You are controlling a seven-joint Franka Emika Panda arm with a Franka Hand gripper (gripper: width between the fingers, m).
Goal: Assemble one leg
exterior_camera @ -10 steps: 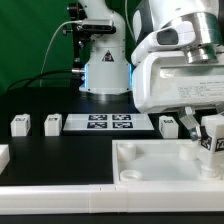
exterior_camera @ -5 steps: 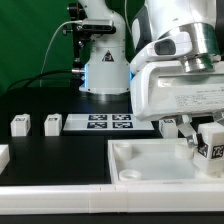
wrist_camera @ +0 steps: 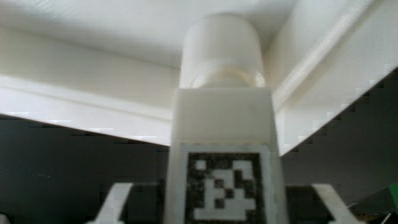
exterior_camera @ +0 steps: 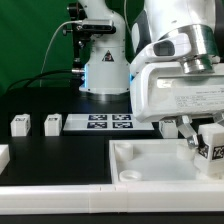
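My gripper [exterior_camera: 203,134] is shut on a leg [exterior_camera: 212,150], a small white block with a black-and-white tag, at the exterior view's right. It holds the leg on the near right part of the large white tray-like part [exterior_camera: 130,160]. In the wrist view the leg [wrist_camera: 222,120] stands between my gripper's [wrist_camera: 221,208] two fingers [wrist_camera: 121,200], its rounded end pointing at a corner of the tray [wrist_camera: 89,80].
Two loose legs [exterior_camera: 19,125] [exterior_camera: 52,124] stand on the black table at the exterior view's left, a third [exterior_camera: 169,125] behind the tray. The marker board [exterior_camera: 108,123] lies between them. A white part [exterior_camera: 3,156] shows at the left edge. The arm's base [exterior_camera: 103,60] stands behind.
My gripper has moved a little down with the leg, closer to the tray. In the last half second it has barely moved.
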